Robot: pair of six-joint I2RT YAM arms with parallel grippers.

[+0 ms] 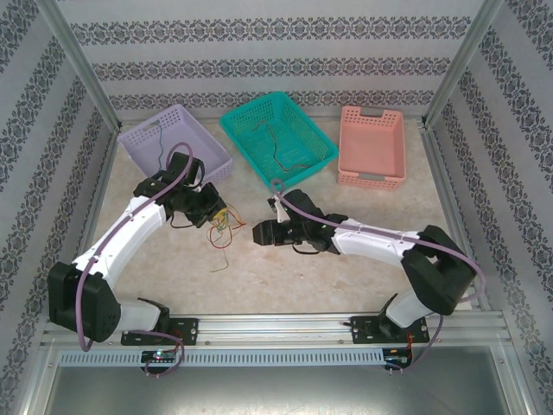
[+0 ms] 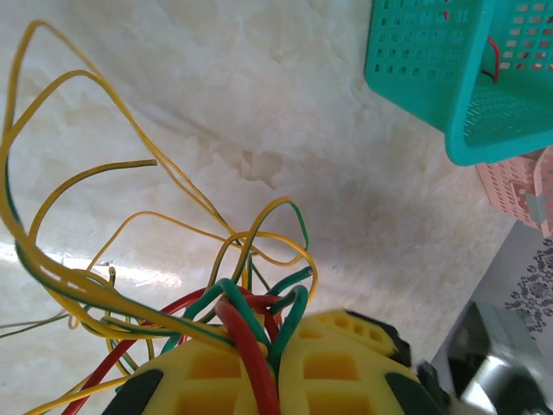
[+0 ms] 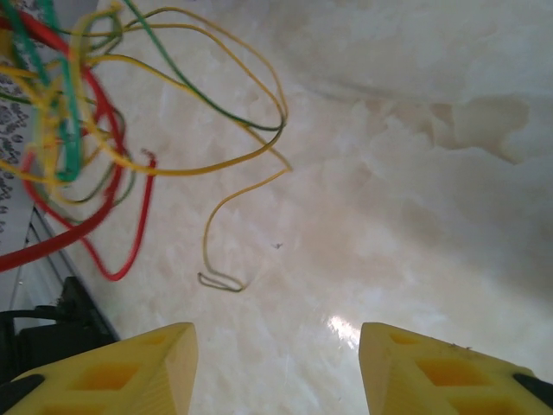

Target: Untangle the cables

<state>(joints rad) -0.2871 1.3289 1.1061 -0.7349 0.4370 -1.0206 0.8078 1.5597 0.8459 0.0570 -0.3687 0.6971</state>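
A tangle of red, green and yellow cables (image 1: 223, 226) hangs above the marble table left of centre. My left gripper (image 1: 210, 210) is shut on the tangle, with red and green cables (image 2: 251, 333) pinched between its yellow fingers (image 2: 341, 363) and thin yellow loops (image 2: 104, 216) fanning out beyond. My right gripper (image 1: 257, 233) hovers open just right of the tangle, nothing between its yellow fingers (image 3: 147, 367). In the right wrist view the tangle (image 3: 78, 130) sits at upper left and a loose yellow cable end (image 3: 220, 278) trails toward the fingers.
Three baskets stand at the back: a purple basket (image 1: 177, 143) holding a cable, a teal basket (image 1: 276, 138) holding thin cables, and a pink basket (image 1: 371, 147). The teal basket (image 2: 471, 78) is close by in the left wrist view. Patterned walls enclose the table.
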